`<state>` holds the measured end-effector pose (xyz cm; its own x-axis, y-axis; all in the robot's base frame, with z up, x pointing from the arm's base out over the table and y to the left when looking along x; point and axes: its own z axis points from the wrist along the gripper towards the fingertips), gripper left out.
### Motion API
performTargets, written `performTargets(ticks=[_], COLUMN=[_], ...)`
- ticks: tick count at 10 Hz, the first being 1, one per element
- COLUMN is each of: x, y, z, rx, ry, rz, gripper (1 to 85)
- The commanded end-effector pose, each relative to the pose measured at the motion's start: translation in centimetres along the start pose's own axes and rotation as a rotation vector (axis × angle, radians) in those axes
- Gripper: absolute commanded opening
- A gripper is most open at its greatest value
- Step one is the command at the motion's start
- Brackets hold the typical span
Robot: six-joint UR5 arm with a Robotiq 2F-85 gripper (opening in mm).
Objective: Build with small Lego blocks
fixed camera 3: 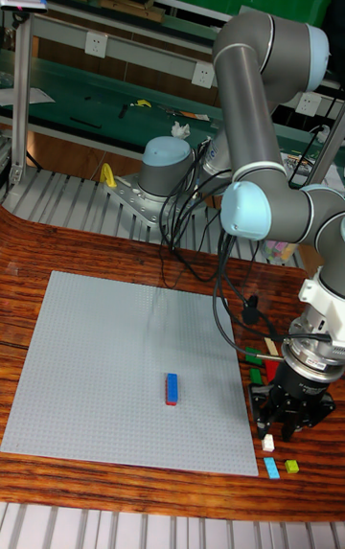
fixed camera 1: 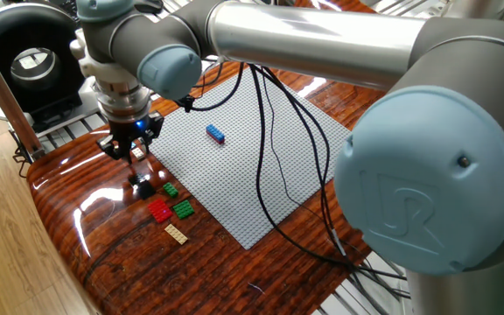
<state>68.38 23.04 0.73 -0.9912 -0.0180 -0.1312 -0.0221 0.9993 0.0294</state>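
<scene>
My gripper (fixed camera 1: 132,145) (fixed camera 3: 290,418) hangs low over the wooden table just left of the grey baseplate (fixed camera 1: 261,166). Its fingers look spread, with nothing held between them. A tiny white block (fixed camera 1: 136,155) (fixed camera 3: 269,443) lies right below the fingertips. A cyan block (fixed camera 3: 272,468) and a yellow-green block (fixed camera 3: 291,465) lie beside it. A blue brick (fixed camera 1: 216,134) (fixed camera 3: 172,388) sits on the baseplate. Two green blocks (fixed camera 1: 171,189) (fixed camera 1: 183,208), a red block (fixed camera 1: 159,211), a tan plate (fixed camera 1: 176,234) and a dark piece (fixed camera 1: 141,185) lie loose near the baseplate's corner.
Black cables (fixed camera 1: 274,149) drape from the arm across the baseplate. A black round device (fixed camera 1: 24,52) stands at the back left. The table edge (fixed camera 1: 59,227) curves close to the loose blocks.
</scene>
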Motion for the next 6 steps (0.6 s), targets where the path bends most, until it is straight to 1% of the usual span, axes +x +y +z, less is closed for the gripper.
performTargets(ticks=[1, 2, 3, 4, 6], x=[0.29, 0.73, 0.77, 0.74, 0.45], y=[0.03, 0.0, 0.04, -0.36, -0.38], z=[-1.01, -1.02, -1.02, -1.02, -0.9], rx=[-0.021, -0.02, -0.022, -0.007, -0.005], ry=[0.019, 0.036, 0.037, 0.036, 0.027], rz=[-0.021, -0.015, -0.015, -0.023, -0.037], gripper=[41.0, 41.0, 41.0, 39.7, 38.7])
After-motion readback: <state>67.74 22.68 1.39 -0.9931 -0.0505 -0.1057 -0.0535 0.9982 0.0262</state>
